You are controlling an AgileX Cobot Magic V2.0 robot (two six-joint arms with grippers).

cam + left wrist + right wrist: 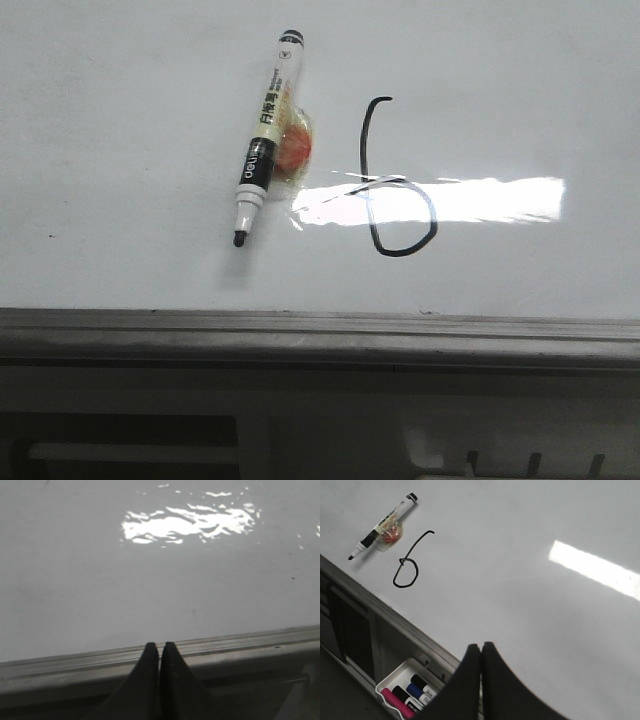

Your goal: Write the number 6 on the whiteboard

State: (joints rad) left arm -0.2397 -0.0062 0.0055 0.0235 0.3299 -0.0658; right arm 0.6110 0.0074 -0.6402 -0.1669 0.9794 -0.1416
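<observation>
On the whiteboard [130, 150], toward the middle of the front view, the number 6 [395, 195] stands in thin black ink: a long curved stem with a small hook at the top and a rounded loop below, the loop crossing a bright bar of glare. Just left of it lies a marker [265, 135], uncapped, black tip pointing toward the grey rail [320, 335]. Its barrel bears black characters and a black band with white lettering, too small to read surely. A small orange piece in clear wrapping [294, 150] touches the barrel.

The left pincer [159, 652] has its fingers pressed together over the rail, empty. The right pincer [481, 652] is likewise pressed together, empty, well apart from the 6. Below the rail a white tray [395, 682] holds spare markers [412, 692]: pink, black, blue.
</observation>
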